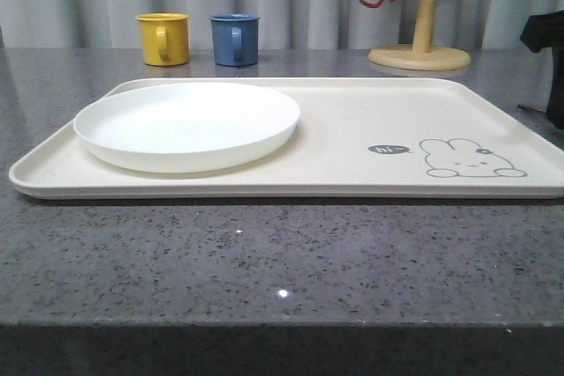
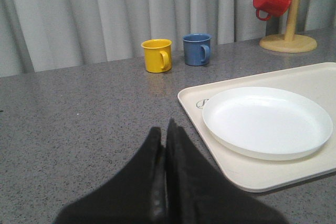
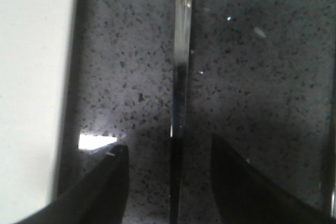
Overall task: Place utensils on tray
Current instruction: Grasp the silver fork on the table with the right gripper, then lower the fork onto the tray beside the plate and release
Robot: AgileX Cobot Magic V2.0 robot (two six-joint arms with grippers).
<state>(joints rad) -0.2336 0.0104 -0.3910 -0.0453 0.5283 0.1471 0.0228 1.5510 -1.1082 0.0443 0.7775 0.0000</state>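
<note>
Fingers [image 3: 168,156] of right arm apart around metal utensil [image 3: 180,66]; left fingers [image 2: 165,148] together.

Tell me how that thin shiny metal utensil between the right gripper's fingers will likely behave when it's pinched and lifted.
The metal utensil looks thin and rigid, so it probably won't flex. Its polished surface may slip between the open right gripper. Lying flat on the stone counter, it is probably awkward to get under.
</note>
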